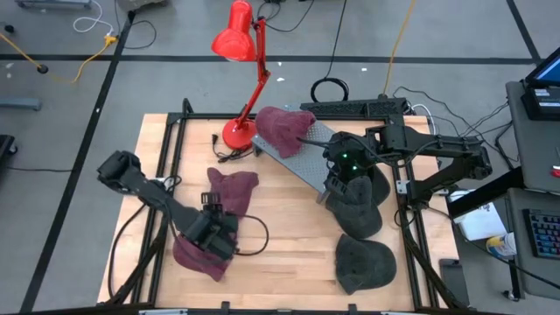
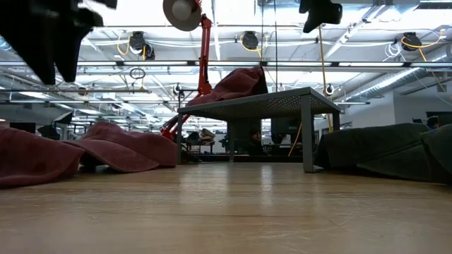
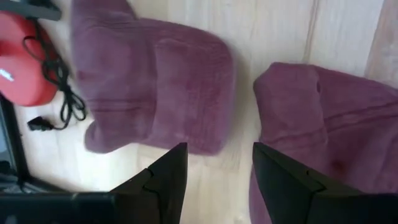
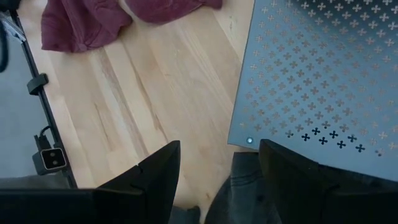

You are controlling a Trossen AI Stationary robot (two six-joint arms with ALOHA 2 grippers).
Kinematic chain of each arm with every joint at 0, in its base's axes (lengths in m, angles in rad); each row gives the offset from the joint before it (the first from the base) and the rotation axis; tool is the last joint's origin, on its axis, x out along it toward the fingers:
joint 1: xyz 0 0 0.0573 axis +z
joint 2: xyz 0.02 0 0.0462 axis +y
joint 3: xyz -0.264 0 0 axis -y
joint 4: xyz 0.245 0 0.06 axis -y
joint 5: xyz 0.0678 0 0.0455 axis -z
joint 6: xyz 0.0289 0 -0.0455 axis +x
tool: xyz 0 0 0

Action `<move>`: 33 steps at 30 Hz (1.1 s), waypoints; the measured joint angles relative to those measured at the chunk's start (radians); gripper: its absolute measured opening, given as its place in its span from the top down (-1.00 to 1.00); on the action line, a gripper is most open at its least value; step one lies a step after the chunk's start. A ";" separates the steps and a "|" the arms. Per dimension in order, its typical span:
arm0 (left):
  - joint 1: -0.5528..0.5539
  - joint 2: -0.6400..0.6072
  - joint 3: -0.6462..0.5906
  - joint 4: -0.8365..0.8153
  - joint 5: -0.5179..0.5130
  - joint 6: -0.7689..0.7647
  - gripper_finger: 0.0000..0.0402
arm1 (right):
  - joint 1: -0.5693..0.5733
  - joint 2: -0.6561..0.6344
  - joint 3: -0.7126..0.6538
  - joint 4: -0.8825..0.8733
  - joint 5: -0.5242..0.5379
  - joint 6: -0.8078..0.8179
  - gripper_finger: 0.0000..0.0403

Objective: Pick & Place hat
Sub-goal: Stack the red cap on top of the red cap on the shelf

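Observation:
A maroon hat point(image 1: 282, 127) lies on the perforated grey platform point(image 1: 302, 156). Two more maroon hats rest flat on the wooden table: one point(image 1: 233, 191) point(image 3: 155, 87) mid-left, one point(image 1: 194, 255) point(image 3: 329, 124) near the left front. Three dark grey hats point(image 1: 356, 213) point(image 1: 364, 262) point(image 1: 378, 184) lie at the right. My left gripper point(image 1: 214, 232) point(image 3: 214, 168) hovers open above the gap between the two maroon table hats. My right gripper point(image 1: 337, 172) point(image 4: 217, 171) hangs open above the platform's near corner and a grey hat point(image 4: 245, 193). The low view shows both grippers raised.
A red desk lamp point(image 1: 238, 52) stands on its round base point(image 1: 236, 133) at the table's far edge, with its black cord point(image 3: 59, 93) beside the maroon hat. Bare wood point(image 1: 289, 236) lies between the maroon and grey hats. A black frame rail point(image 1: 411, 236) borders the table.

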 joint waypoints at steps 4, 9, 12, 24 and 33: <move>-0.014 0.027 -0.069 0.100 -0.001 0.002 0.07 | 0.000 0.000 0.000 0.000 0.000 -0.014 -0.05; -0.037 0.092 -0.106 0.138 -0.025 -0.008 0.07 | 0.000 0.000 0.000 0.000 0.006 -0.015 -0.05; -0.052 0.138 -0.107 0.138 -0.060 -0.021 0.07 | 0.000 0.000 0.000 0.001 0.007 -0.026 -0.05; -0.072 0.327 -0.109 0.119 -0.172 -0.147 0.07 | 0.000 0.000 0.000 0.003 0.008 -0.032 -0.05; -0.069 0.366 -0.112 0.110 -0.172 -0.250 0.07 | 0.000 0.000 0.000 0.044 0.005 -0.034 -0.05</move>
